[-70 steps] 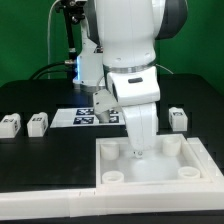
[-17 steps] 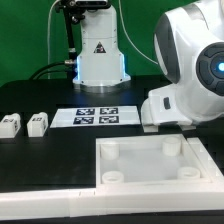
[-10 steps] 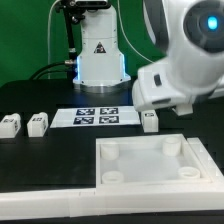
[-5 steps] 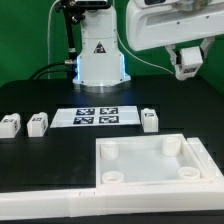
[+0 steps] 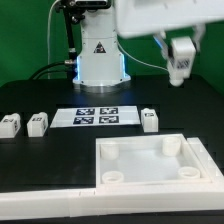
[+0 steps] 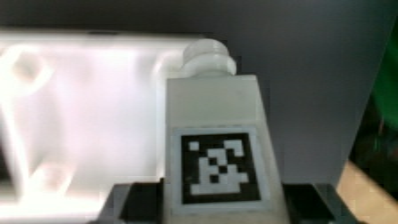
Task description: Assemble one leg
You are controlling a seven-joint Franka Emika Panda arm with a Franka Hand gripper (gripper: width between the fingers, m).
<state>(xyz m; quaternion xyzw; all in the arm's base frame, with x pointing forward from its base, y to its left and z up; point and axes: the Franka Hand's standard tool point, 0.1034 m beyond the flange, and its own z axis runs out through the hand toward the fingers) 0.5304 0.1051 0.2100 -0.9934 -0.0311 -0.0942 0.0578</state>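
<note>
My jaws hold the small white plastic block leg (image 5: pixel 181 62) high up, and it could slip and drop if I swing fast.

Table (image 5: pixel 40 160) bears marker board (image 5: pixel 97 116), top (image 5: pixel 102 166), seemingly three legs (image 5: pixel 37 123).

A: What stands behind the tabletop (image 5: pixel 40 160)?
B: A plain green backdrop (image 5: pixel 25 40), across the whole far side.
A: And the surface itself?
B: Matte black. The marker board (image 5: pixel 97 116) lies flat near its middle. Dark cables (image 5: pixel 45 73) trail along the far side, on the exterior view's left. The light is soft and even.
</note>
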